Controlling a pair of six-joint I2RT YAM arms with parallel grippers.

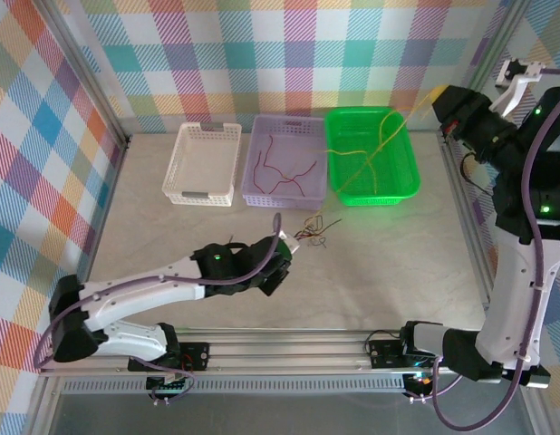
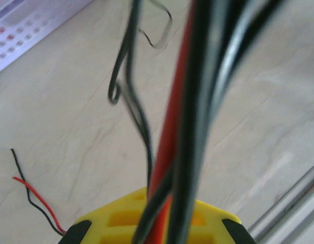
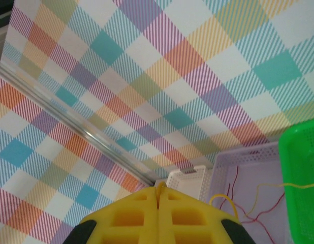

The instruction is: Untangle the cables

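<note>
The left gripper (image 1: 287, 246) lies low over the middle of the table (image 1: 389, 272), its fingers pressed together on a bundle of black and red cables (image 2: 172, 127) that runs straight out of the jaws in the wrist view. The rest of that tangle (image 1: 316, 232) hangs in the air just right and slightly far of the gripper. Its loose ends fan rightward, just near of the lavender basket (image 1: 284, 201), where red cables (image 1: 280, 168) lie. The right gripper (image 1: 440, 98) is raised at the far right, clamped on a yellow cable (image 1: 381, 136) that trails down and left over the green basket (image 1: 380, 201) to the tangle. The left arm is therefore much the nearer to the tangle. A pull toward the near left would likely draw the strands out along their length. Open table lies that way and to the right, while the basket rims crowd the far side, with the white basket (image 1: 203, 198) at far left.
</note>
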